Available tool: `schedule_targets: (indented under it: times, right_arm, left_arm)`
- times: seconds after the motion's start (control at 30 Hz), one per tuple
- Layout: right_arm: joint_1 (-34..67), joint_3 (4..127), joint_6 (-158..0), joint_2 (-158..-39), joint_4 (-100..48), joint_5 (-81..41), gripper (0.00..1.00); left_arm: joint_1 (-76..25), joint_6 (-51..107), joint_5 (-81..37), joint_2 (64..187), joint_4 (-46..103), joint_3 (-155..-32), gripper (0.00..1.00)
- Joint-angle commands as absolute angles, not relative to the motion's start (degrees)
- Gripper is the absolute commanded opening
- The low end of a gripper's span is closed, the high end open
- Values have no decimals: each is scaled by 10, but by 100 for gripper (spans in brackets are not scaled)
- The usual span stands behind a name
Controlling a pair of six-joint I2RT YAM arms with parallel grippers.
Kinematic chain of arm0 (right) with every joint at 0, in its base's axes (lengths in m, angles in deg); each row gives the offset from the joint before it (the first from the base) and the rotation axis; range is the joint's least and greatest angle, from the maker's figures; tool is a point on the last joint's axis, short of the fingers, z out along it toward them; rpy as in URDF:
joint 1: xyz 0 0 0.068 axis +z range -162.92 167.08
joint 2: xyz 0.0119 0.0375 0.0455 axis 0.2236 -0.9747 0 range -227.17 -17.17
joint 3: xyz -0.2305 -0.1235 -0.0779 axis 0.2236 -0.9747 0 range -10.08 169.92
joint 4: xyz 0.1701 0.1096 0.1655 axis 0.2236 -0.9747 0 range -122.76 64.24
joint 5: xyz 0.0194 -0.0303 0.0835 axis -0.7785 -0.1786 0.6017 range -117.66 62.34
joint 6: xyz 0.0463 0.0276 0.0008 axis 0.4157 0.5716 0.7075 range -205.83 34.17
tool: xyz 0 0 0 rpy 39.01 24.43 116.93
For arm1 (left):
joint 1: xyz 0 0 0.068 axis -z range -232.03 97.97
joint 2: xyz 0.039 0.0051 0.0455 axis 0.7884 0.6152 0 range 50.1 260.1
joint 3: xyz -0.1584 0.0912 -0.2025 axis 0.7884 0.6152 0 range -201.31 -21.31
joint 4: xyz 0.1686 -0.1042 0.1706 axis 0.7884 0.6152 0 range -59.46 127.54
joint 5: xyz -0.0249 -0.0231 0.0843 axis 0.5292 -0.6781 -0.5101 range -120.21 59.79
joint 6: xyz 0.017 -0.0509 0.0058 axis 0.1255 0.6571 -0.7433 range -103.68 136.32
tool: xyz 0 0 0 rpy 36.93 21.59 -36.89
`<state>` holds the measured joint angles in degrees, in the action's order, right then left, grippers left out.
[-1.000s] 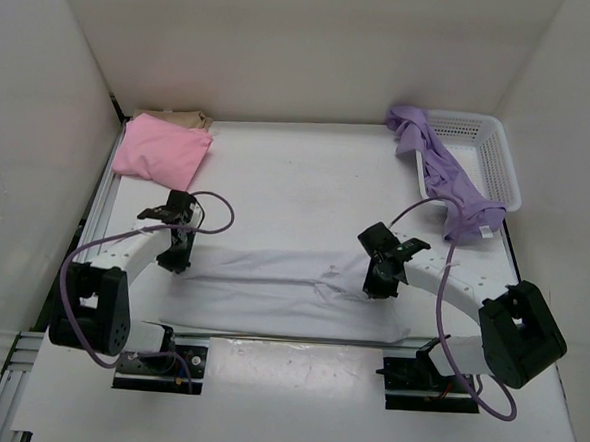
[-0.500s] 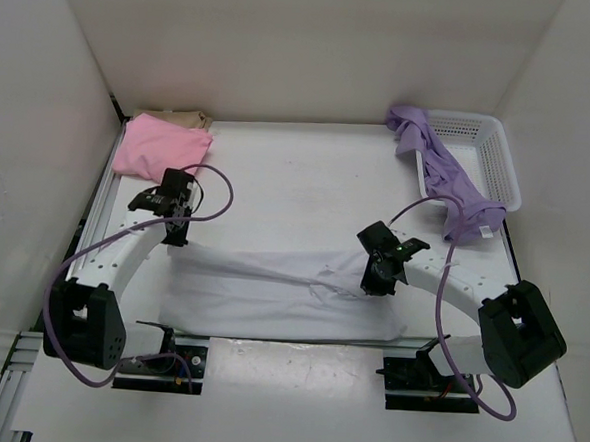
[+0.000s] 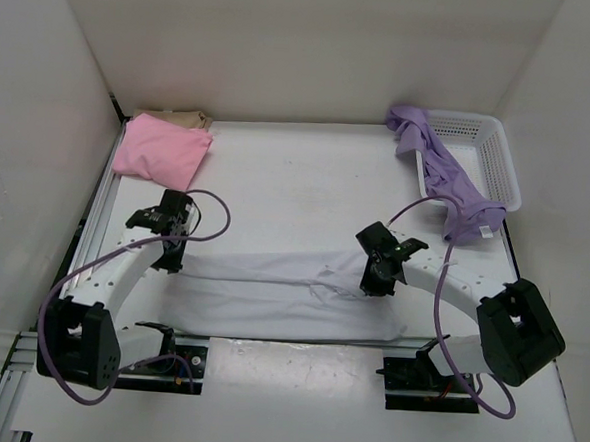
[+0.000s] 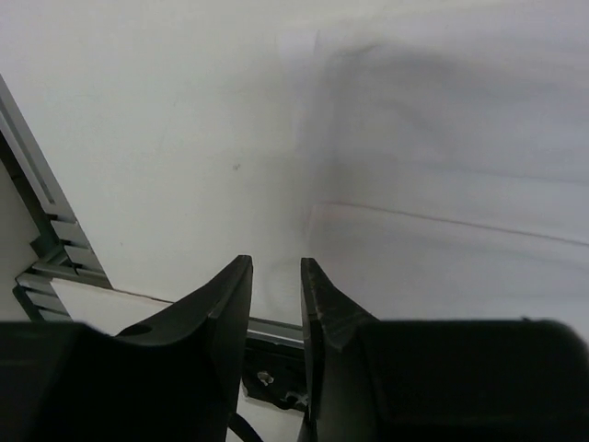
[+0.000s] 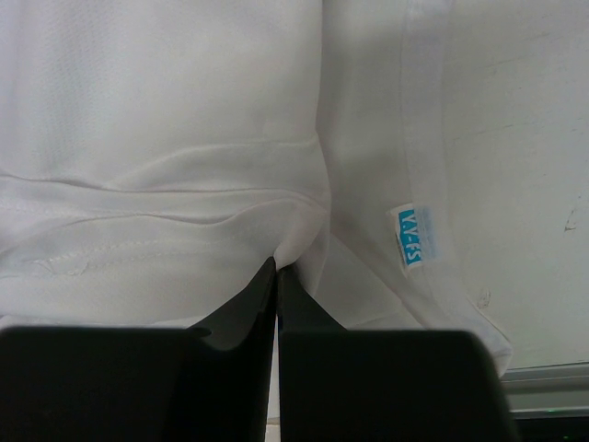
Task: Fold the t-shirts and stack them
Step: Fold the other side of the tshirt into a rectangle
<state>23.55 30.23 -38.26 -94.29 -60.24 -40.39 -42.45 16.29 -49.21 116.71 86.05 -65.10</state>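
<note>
The white t-shirt (image 3: pixel 280 295) lies spread in a long band across the near part of the table. My right gripper (image 3: pixel 376 281) is shut on a small pinch of its cloth (image 5: pixel 294 241), close to the collar and a blue label (image 5: pixel 409 238). My left gripper (image 3: pixel 168 255) hovers at the shirt's left end; in the left wrist view its tips (image 4: pixel 276 269) stand apart with nothing between them, and the white cloth (image 4: pixel 442 184) lies just beyond. A folded pink t-shirt (image 3: pixel 162 150) rests on a tan one (image 3: pixel 186 120) at the back left. The lavender t-shirt (image 3: pixel 448 180) drapes over the basket's edge.
A white mesh basket (image 3: pixel 497 158) stands at the back right by the wall. White walls close in the table on three sides. A metal rail (image 3: pixel 101 204) runs along the left edge, and the arm bases sit at the near edge.
My left gripper rose towards the back with the shirt's left end, then came back down, and its jaws have parted off the cloth. The right gripper has stayed shut on the shirt.
</note>
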Motion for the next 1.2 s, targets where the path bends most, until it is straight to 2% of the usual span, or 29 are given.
schedule_targets:
  times: [0.0, 0.13, 0.2, 0.27, 0.53, 0.7, 0.73, 0.87, 0.97, 1.1, 1.13, 1.17]
  right_arm:
    - [243, 302, -382, -954, -602, -413, 0]
    - [243, 302, -382, -959, -602, -413, 0]
    - [243, 307, -382, -959, -607, -419, 0]
    - [249, 307, -382, -959, -607, -425, 0]
    - [249, 302, -377, -959, -613, -437, 0]
    - [249, 302, -377, -959, -613, -442, 0]
    - [249, 302, -377, -959, -618, -442, 0]
    - [249, 302, -377, -954, -618, -447, 0]
    - [249, 302, -377, -954, -618, -447, 0]
    - [249, 302, -377, -954, -618, -452, 0]
    - [249, 302, -377, -954, -618, -452, 0]
    - [249, 296, -382, -954, -618, -452, 0]
  left_arm:
    - [-407, 163, -455, 1205, 832, -733, 39]
    - [-382, 163, -431, 1327, 812, -815, 43]
    - [-382, 163, -464, 1380, 806, -843, 53]
    - [-398, 163, -480, 1433, 813, -856, 58]
    - [-446, 163, -430, 1473, 857, -879, 60]
    - [-446, 163, -404, 1478, 857, -866, 44]
    - [-446, 163, -399, 1484, 857, -861, 34]
    - [-452, 163, -399, 1485, 862, -861, 14]
    - [-465, 163, -407, 1478, 867, -861, 12]
    - [-476, 163, -407, 1478, 867, -868, 45]
    - [-476, 163, -397, 1478, 867, -874, 59]
    - [-476, 163, -383, 1478, 862, -874, 61]
